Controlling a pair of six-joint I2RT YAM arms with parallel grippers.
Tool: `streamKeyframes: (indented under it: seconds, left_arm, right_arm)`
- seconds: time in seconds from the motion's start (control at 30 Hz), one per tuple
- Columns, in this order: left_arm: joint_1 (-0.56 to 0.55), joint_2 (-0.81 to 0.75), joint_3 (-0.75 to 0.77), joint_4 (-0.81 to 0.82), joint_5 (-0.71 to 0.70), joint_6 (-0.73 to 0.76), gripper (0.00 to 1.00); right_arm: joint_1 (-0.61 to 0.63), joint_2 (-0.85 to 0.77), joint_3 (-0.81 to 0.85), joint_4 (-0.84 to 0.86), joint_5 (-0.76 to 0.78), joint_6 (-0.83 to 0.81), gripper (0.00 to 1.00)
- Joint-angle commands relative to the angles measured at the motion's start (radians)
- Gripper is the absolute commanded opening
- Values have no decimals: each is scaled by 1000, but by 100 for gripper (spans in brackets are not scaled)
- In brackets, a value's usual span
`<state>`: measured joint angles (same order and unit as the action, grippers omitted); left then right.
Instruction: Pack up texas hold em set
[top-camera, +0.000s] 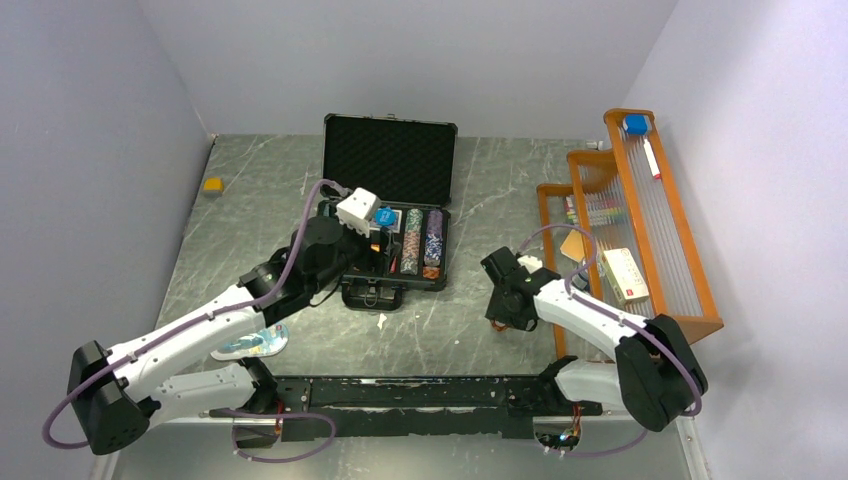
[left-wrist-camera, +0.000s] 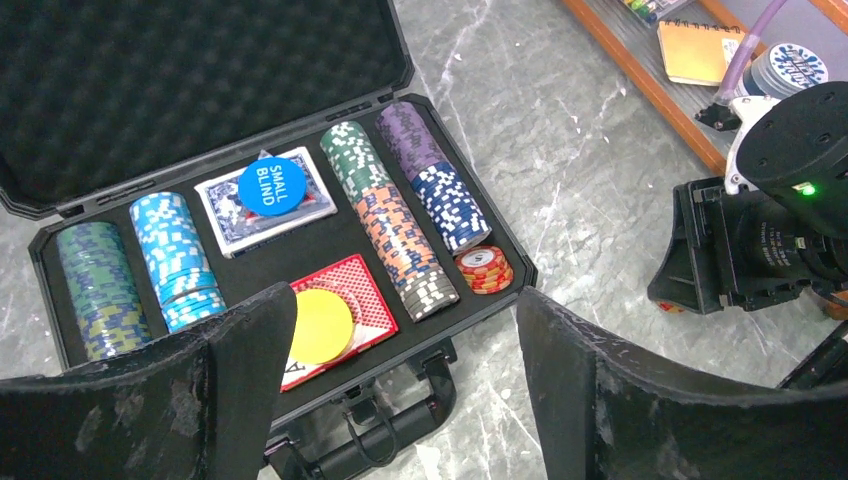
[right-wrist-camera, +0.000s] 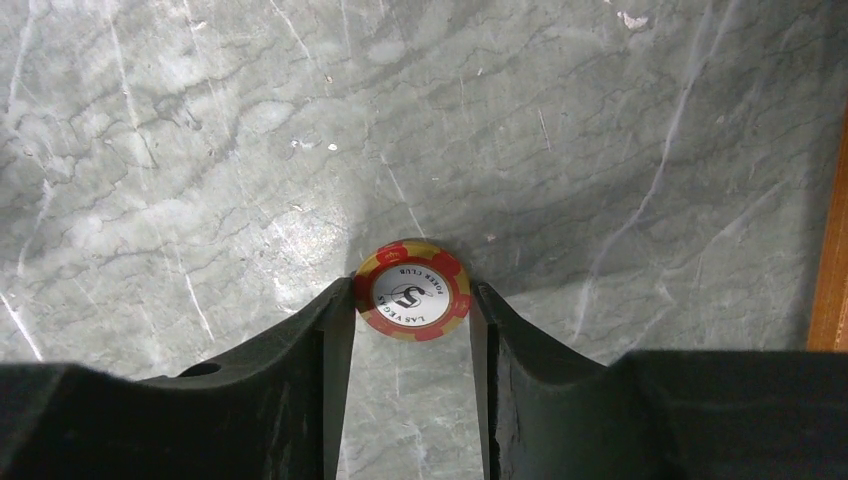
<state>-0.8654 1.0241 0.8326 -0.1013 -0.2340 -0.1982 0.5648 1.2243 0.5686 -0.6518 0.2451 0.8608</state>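
Marbled grey surface (right-wrist-camera: 200, 150): red-yellow chip (right-wrist-camera: 412, 291) face-up, clamped between right fingers (right-wrist-camera: 320, 380); open briefcase (top-camera: 390, 160) sits to their left, under spread, empty left fingers (left-wrist-camera: 250, 350).

- Blue disc (left-wrist-camera: 271, 185), lying on the blue card deck (left-wrist-camera: 225, 228) in the case's far middle slot: "SMALL BLIND", white capitals, two lines.
- Red-and-yellow chip (right-wrist-camera: 412, 290), over the grey table right of the case: large "5" on a white centre, with "LAS VEGAS" and "POKER CLUB" ringed around it.
- Red card deck (left-wrist-camera: 362, 290), near slot: a letter "A" at its near-left corner, partly hidden.
- Short orange chip stack (left-wrist-camera: 484, 268), near-right corner of the case: printed white centre, too small to read.
- Round blue-and-white item (left-wrist-camera: 795, 65), far right: print not legible.
- Top view: nothing readable.
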Motion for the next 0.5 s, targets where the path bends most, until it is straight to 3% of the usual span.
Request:
streamKeyframes:
  seconds: [0.0, 0.23, 0.47]
  left_arm:
    - [1, 22, 6, 18, 30, -46, 86]
    - [3, 122, -35, 105, 65, -252, 93]
    - [3, 282, -65, 270, 260, -396, 90]
  right_arm:
    - [4, -11, -34, 42, -19, 27, 39]
    - [2, -93, 52, 52, -46, 33, 39]
    - [3, -139, 92, 175, -132, 70, 38]
